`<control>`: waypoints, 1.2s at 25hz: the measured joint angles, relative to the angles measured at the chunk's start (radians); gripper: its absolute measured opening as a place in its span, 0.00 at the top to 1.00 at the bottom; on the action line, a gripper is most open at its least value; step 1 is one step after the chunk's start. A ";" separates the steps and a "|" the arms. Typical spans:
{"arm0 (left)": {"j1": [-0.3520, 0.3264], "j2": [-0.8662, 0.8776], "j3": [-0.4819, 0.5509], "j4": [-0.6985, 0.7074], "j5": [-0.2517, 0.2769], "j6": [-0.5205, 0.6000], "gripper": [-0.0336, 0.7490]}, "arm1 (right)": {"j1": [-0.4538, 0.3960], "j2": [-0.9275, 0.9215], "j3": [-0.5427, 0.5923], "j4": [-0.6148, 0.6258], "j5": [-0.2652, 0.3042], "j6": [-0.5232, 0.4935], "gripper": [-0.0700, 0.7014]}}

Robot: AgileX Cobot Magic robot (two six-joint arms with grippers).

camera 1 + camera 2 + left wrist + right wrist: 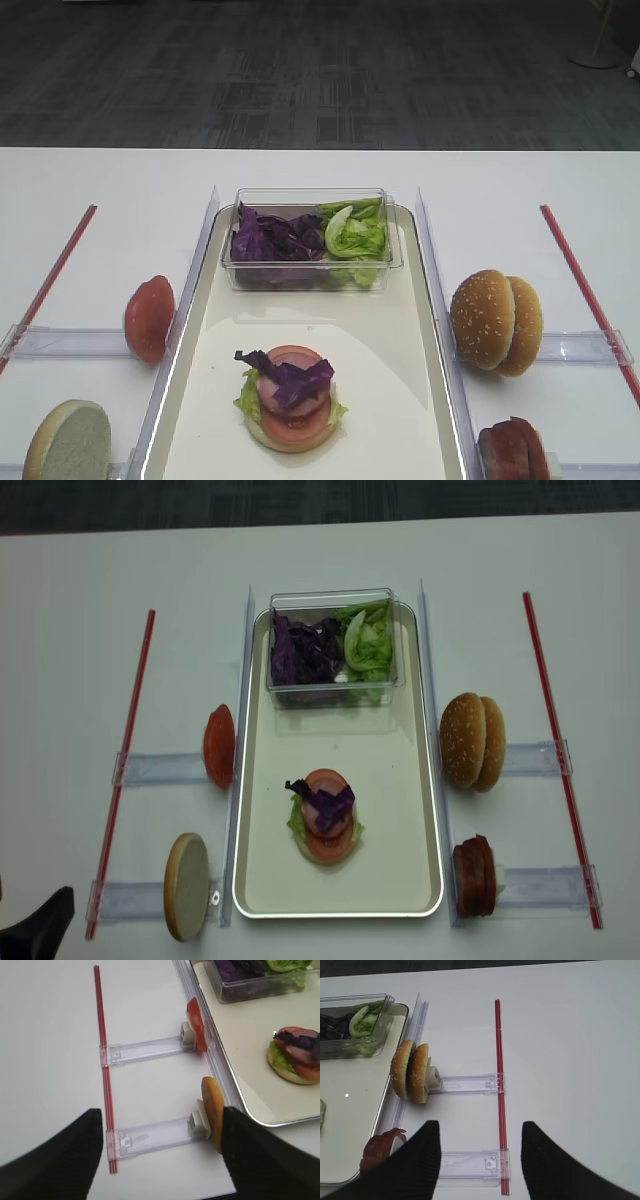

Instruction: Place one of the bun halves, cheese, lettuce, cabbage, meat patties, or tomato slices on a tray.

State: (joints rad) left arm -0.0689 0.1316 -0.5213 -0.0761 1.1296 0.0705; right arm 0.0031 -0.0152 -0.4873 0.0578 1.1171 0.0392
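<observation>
The tray [395,820] lies lengthwise in the middle. On it sits a stack [324,818] of a bun half, lettuce, tomato slices and meat, with purple cabbage [291,378] on top. Left of the tray, a tomato slice [219,746] and a pale-faced bun half [187,885] stand on edge in holders. To the right stand two sesame bun halves [472,742] and the meat patties [474,876]. My left gripper [160,1155] is open to the left of the near-left holder, its fingers away from that bun half [212,1117]. My right gripper [480,1160] is open and empty. No cheese shows.
A clear plastic box [332,648] with cabbage and lettuce sits at the tray's far end. Red rods [125,770] [558,750] and clear plastic holder strips [470,1084] lie on the white table on both sides of the tray.
</observation>
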 joint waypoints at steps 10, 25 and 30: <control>0.000 -0.110 0.002 0.000 0.008 0.000 0.35 | 0.000 0.000 0.000 0.000 0.000 0.000 0.39; 0.000 -0.147 0.002 0.000 0.010 0.000 0.35 | 0.000 0.000 0.000 0.000 0.000 0.000 0.39; 0.000 -0.147 0.022 0.000 0.040 0.000 0.35 | 0.000 0.000 0.000 0.000 0.000 0.000 0.39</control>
State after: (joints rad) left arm -0.0689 -0.0159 -0.4998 -0.0761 1.1699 0.0705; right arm 0.0031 -0.0152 -0.4873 0.0578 1.1171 0.0392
